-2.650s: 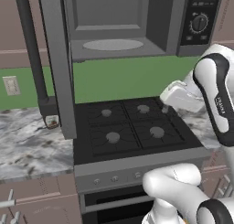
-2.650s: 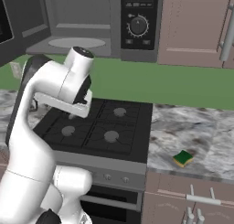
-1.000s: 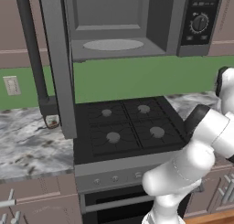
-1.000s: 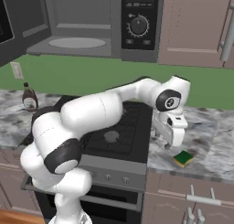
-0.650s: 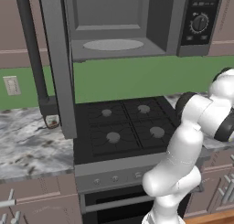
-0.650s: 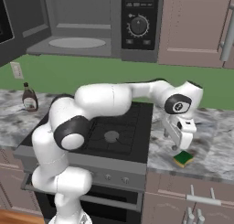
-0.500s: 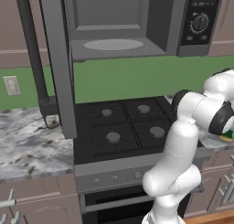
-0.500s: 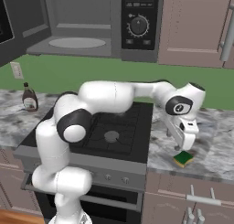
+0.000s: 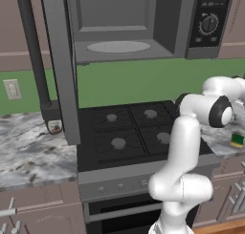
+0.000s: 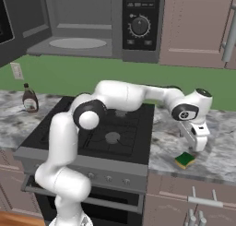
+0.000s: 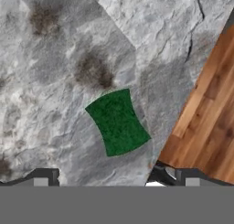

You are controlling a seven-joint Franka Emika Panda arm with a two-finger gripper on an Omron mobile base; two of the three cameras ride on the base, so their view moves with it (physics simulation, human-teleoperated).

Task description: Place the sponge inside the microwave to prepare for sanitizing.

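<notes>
Sponge [image 10: 185, 160]: small flat block, green scrubbing face up, yellow body showing at its edge. Lies flat on the marbled grey worktop [image 10: 216, 158] right of the stove, close to the worktop's front edge. In the hand view the sponge [image 11: 118, 122] sits just below centre, green face toward the camera, with wood floor [image 11: 208, 118] visible past the worktop edge. In the left base view it shows as a small green and yellow patch [image 9: 237, 140] at the far right.

End effector [image 10: 199, 144]: hangs just above the sponge, pointing down, not touching it. Jaws stand wide apart (the two dark fingertips [image 11: 40, 177] sit near opposite sides of the hand view), nothing held.

Microwave [image 10: 108, 24]: mounted above the stove, door swung open to the left, grey interior exposed with a round plate [image 10: 77, 43] on its floor; dial-and-button panel on its right.

Stove [image 10: 103, 128]: black, four burners, below the microwave; the arm reaches across it toward the right.

Bottle [image 10: 30, 99]: brown, white label, upright on the worktop left of the stove, well apart from the sponge.
</notes>
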